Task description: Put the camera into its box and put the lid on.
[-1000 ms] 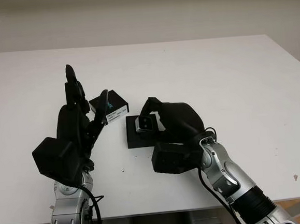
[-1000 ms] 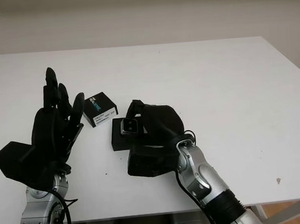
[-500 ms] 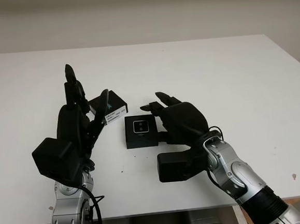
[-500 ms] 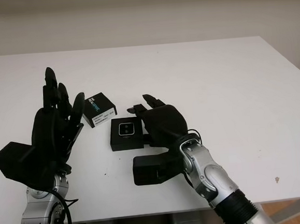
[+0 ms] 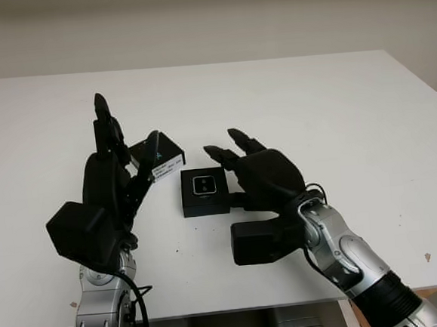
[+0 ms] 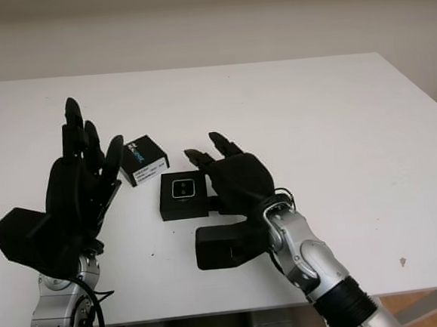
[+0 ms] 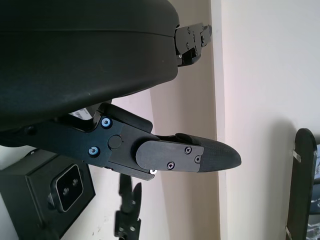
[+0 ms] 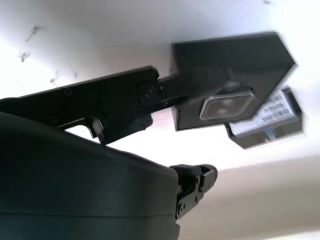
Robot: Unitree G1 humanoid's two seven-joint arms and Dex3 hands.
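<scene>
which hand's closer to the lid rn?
Right. The left hand is raised well above the table, open. The right hand is open next to the box holding the camera, closer to the lid.

I see a smooth matt white table; the box and lid look like matt black card, the lid with a white paper label. The camera has a glossy glass front in a silvery frame; both hands are matt black plastic on brushed metal forearms
</scene>
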